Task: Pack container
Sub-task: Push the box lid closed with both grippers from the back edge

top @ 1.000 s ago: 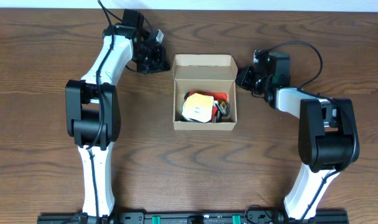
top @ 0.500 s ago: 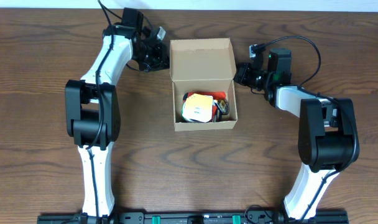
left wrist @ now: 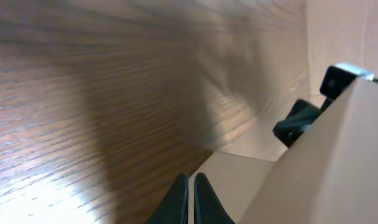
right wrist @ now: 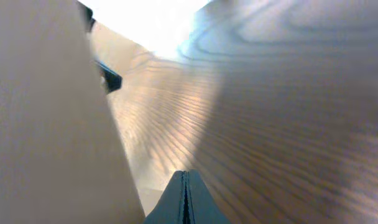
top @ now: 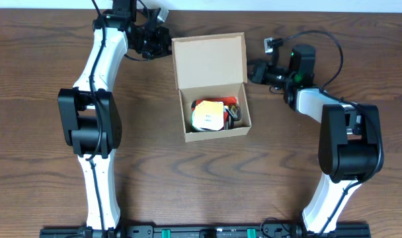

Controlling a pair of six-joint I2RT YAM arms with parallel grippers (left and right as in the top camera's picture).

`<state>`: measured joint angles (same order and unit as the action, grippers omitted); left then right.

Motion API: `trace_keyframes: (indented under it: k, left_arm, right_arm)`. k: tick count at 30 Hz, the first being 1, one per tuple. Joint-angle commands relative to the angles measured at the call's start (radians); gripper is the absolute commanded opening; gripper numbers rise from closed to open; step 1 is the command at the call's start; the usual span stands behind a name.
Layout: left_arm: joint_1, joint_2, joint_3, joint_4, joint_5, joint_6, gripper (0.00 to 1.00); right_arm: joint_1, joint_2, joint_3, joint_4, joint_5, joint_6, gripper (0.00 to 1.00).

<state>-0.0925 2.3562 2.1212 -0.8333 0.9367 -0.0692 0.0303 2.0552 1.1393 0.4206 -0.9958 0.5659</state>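
The box can be entered only from straight above, and its inside is crowded: a yellow-and-white roll and a small dark item cover most of the floor. Behind the opening the lid stands raised and walls off the far side. The left gripper, fingers pressed together, sits just beside the lid's left edge. The right gripper, likewise closed, sits just beside its right edge. Each wrist view has cardboard filling one side. Bare bench stretches wide to the left, right and front of the box.
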Motion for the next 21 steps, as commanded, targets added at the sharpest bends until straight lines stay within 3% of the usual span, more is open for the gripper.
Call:
trace_keyframes:
  k: [1,14,21]
  left_arm:
    - [-0.002,0.003,0.064,-0.038,0.033,0.071,0.06]
    - [-0.002,0.003,0.246,-0.330,0.021,0.252,0.06]
    - [-0.011,0.003,0.304,-0.497,0.021,0.357,0.06]
  right_arm:
    - [-0.005,0.000,0.056,0.006,-0.103,-0.014,0.01]
    - [-0.013,-0.022,0.113,-0.012,-0.153,-0.023,0.01]
    - [-0.010,-0.105,0.113,-0.286,-0.098,-0.191,0.01]
